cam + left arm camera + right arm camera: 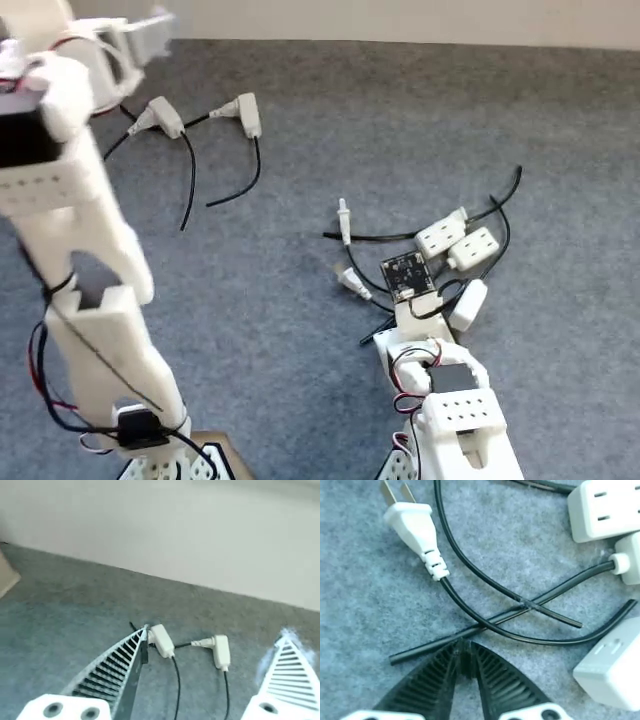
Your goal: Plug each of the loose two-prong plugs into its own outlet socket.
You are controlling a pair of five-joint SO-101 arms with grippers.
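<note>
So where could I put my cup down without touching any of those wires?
The widest bare gray mat lies between the tall left arm and the nearer loose plug. The far stretch beyond the sockets is free too. Around the right arm, cords and sockets crowd together.

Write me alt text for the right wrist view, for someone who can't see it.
The right gripper, black and ribbed, is shut with its tips beside crossed black cords on grey felt. A white two-prong plug lies beyond them, and white outlet sockets lie off to the side.
</note>
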